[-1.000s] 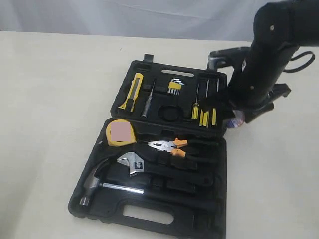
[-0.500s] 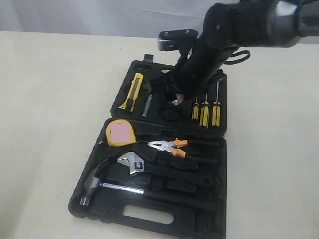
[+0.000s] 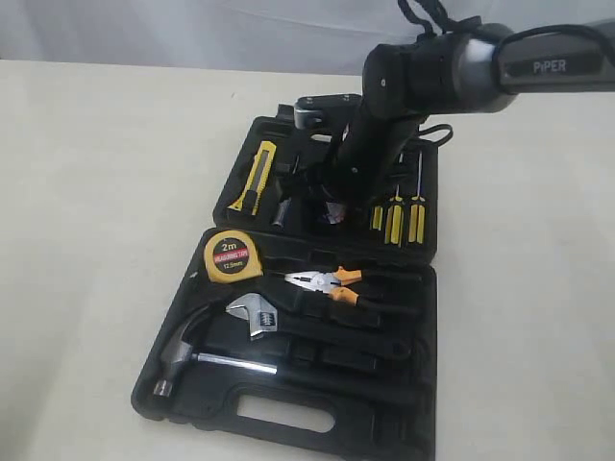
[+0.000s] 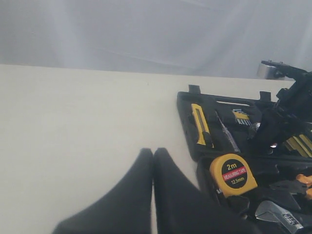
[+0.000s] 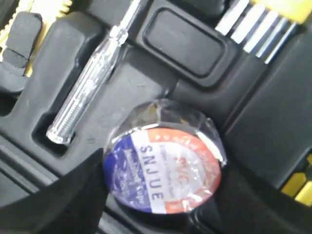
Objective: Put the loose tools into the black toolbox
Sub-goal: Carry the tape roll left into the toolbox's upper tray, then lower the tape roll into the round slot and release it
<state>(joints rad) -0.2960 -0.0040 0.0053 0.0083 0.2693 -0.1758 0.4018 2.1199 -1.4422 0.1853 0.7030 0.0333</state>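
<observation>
The black toolbox [image 3: 288,415] lies open on the table. In its recesses sit the yellow tape measure [image 3: 233,256], the orange-handled pliers [image 3: 332,282] and the yellow-black utility knife [image 3: 256,176]. My right gripper [image 3: 332,206] hangs over the lid half, shut on the black tape roll [image 5: 163,168] with its blue-red-white label. The roll sits low over the moulded tray; I cannot tell whether it touches. My left gripper [image 4: 153,157] is shut and holds nothing, over bare table beside the box. The tape measure [image 4: 233,174] and the knife [image 4: 199,124] also show in the left wrist view.
A steel hammer [image 3: 192,351] and an adjustable wrench [image 3: 255,313] lie in the near half. Three yellow-black screwdrivers [image 3: 396,219] stand in the lid half, right of my right arm. A clear test pen [image 5: 90,78] and hex keys [image 5: 253,24] lie close to the roll.
My right arm has swung from right of the box leftwards over the lid half, carrying the tape roll, and has come lower over the tray.
</observation>
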